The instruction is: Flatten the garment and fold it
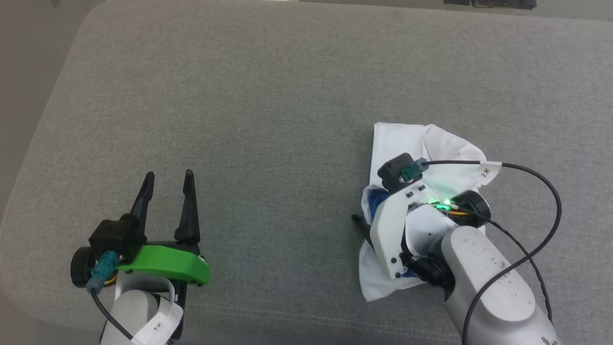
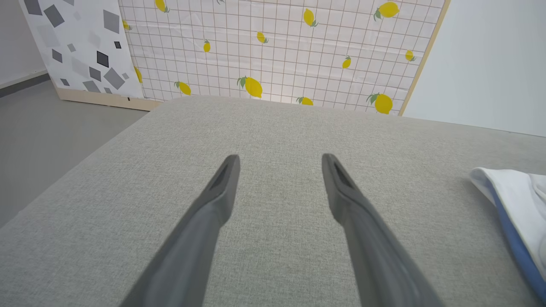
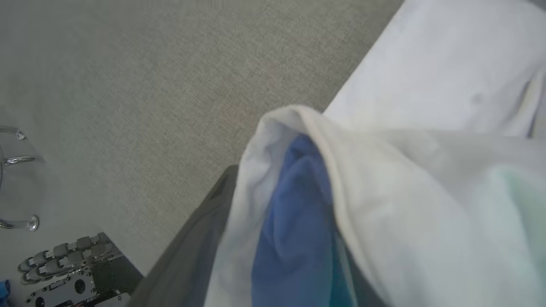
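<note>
Grey woven cushion (image 1: 287, 86) spans the head view. On its right part the garment (image 1: 431, 141) lies crumpled, white with a scrap of blue at its left edge. Down in the heap sits the right gripper (image 1: 368, 221); one dark fingertip pokes out at the left. At lower left the left gripper (image 1: 167, 178) is over bare cushion, well apart from the garment, fingers spread, nothing between.

Left wrist view: garment (image 2: 512, 192) edge, white with blue band, at far right; lemon-print panel (image 2: 277, 47) behind.

Right wrist view: white cloth with a blue fold covers the gripper; one finger (image 3: 196, 238) visible, the other covered, so grip cannot be told
</note>
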Controlling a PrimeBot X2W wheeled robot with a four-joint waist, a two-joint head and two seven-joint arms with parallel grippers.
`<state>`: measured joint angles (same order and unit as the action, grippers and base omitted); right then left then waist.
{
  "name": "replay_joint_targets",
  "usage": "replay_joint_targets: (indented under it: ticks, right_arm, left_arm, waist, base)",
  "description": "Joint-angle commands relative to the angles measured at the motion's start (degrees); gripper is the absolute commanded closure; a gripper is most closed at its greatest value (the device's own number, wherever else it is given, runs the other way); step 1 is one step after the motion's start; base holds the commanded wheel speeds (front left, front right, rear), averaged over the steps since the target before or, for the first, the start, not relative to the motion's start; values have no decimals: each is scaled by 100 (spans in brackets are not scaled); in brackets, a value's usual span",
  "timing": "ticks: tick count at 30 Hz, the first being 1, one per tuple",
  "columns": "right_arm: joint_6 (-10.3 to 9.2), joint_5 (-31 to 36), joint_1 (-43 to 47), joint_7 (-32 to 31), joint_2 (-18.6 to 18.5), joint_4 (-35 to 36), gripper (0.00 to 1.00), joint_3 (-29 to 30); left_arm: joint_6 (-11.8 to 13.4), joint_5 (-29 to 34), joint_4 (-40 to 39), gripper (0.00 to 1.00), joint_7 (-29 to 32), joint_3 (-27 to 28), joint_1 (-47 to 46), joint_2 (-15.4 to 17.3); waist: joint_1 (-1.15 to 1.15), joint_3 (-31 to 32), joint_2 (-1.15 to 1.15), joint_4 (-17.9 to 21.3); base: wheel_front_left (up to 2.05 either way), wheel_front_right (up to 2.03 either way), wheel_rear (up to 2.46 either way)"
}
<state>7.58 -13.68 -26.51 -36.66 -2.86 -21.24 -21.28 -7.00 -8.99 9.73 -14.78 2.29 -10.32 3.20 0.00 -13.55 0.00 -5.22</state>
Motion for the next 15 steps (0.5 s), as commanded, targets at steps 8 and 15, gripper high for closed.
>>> replay_joint_targets:
  ticks: [8, 15]
  right_arm:
    - [-9, -187, -262, 496, -100, 677, 0, -73]
    - [-9, -349, -1, 55, -353, 1033, 0, -140]
  left_arm:
    - [9, -10, 59, 0, -22, 62, 8, -31]
    - [4, -12, 66, 0, -22, 61, 110, -32]
  waist:
    - [0, 277, 0, 193]
    - [0, 460, 0, 279]
  base:
    - [0, 0, 0]
    - [0, 0, 0]
